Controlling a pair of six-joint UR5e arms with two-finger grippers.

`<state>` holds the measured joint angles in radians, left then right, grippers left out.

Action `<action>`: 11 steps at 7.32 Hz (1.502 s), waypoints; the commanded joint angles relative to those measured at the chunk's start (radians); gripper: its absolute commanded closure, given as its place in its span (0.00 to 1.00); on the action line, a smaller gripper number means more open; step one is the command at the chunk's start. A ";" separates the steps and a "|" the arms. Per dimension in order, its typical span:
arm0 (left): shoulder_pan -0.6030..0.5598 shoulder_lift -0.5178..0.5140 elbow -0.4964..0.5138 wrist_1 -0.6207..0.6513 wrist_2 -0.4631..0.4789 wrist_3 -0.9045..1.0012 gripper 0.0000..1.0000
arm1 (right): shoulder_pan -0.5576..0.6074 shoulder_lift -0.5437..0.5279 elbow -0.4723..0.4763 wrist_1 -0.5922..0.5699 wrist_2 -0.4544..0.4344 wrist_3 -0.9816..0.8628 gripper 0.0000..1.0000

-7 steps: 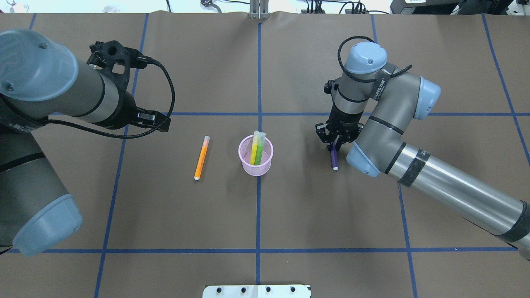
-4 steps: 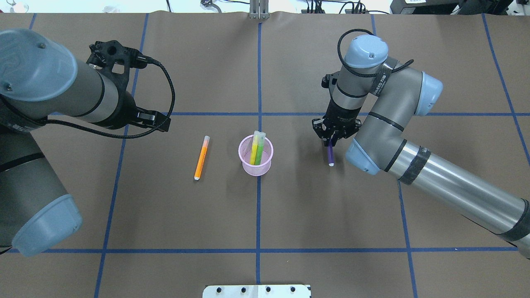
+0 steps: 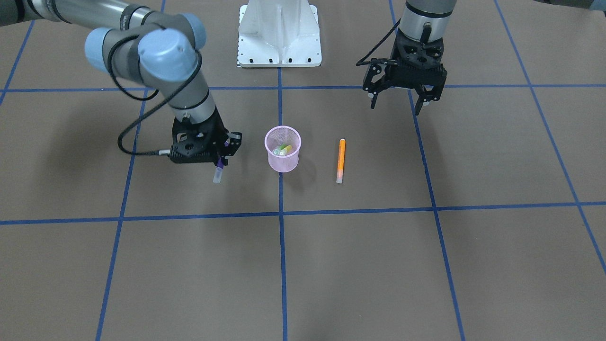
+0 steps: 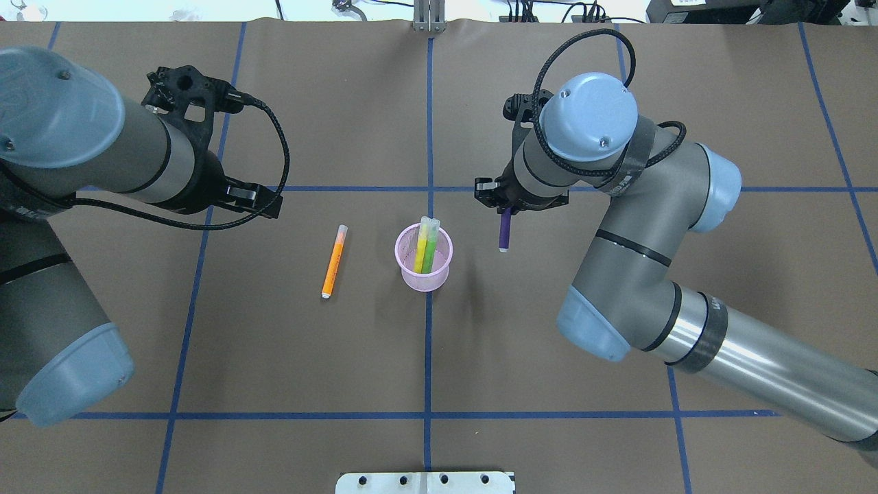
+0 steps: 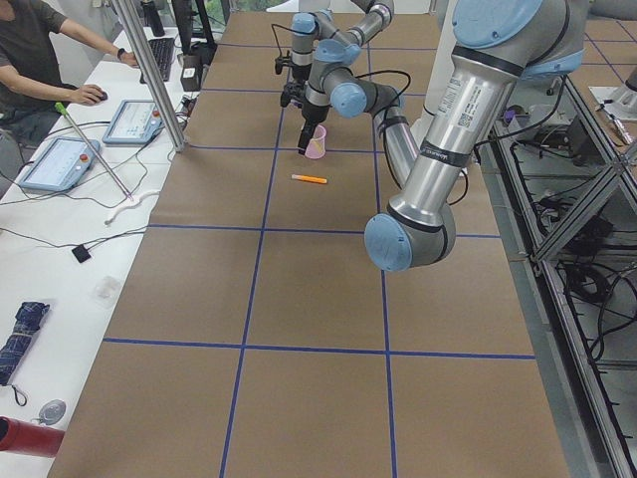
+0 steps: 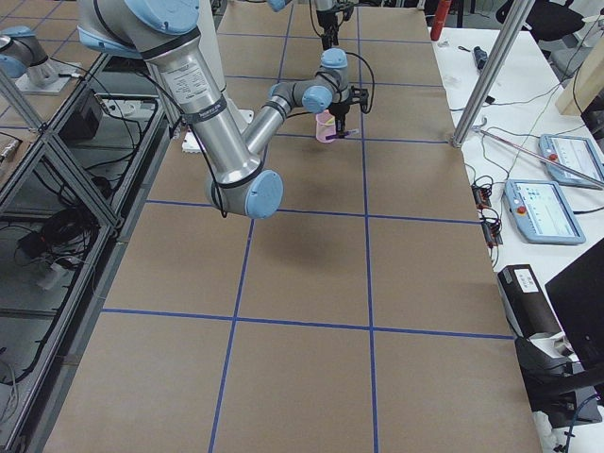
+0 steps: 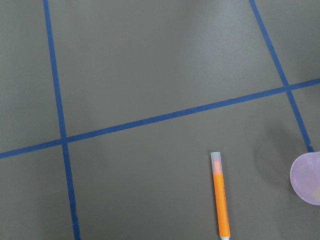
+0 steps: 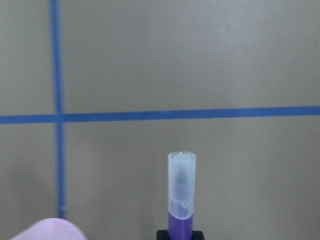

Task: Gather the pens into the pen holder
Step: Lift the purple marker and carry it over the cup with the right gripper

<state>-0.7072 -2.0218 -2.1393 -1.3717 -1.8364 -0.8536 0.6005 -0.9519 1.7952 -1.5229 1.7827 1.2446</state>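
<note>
The pink mesh pen holder (image 4: 425, 280) stands upright at the table's centre, also in the front view (image 3: 283, 164). A yellow pen (image 4: 420, 248) and a green pen (image 4: 431, 250) stand inside it. An orange pen (image 4: 333, 262) lies flat on the table to its left, also in the left wrist view (image 7: 221, 200). My right gripper (image 3: 220, 160) is shut on a purple pen (image 4: 505, 232) and holds it above the table, just right of the holder; its pale cap (image 8: 181, 185) points away from the fingers. My left gripper (image 3: 396, 105) is open and empty, hovering beyond the orange pen.
Brown paper with blue tape grid lines (image 4: 428, 343) covers the table. The white robot base plate (image 3: 279, 33) sits at the near edge on the robot's side. The pen holder's rim shows at the right wrist view's lower left (image 8: 45, 230).
My right gripper has lifted the purple pen and carried it left, toward the pen holder. The left arm, orange pen and holder have not moved.
</note>
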 commanded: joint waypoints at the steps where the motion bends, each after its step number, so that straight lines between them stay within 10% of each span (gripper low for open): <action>1: 0.000 0.009 0.005 -0.001 0.000 0.002 0.00 | -0.155 -0.001 0.120 0.009 -0.342 0.174 1.00; 2: 0.000 0.015 0.007 -0.003 0.000 0.002 0.00 | -0.236 0.004 0.121 0.018 -0.518 0.193 1.00; 5: 0.000 0.021 0.016 -0.006 -0.001 0.002 0.00 | -0.329 0.007 0.083 0.100 -0.656 0.197 1.00; 11: 0.008 0.020 0.041 -0.009 0.000 0.001 0.00 | -0.303 0.024 -0.016 0.156 -0.661 0.182 1.00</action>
<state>-0.7014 -2.0018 -2.1022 -1.3805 -1.8364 -0.8517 0.2948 -0.9293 1.7909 -1.3672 1.1215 1.4252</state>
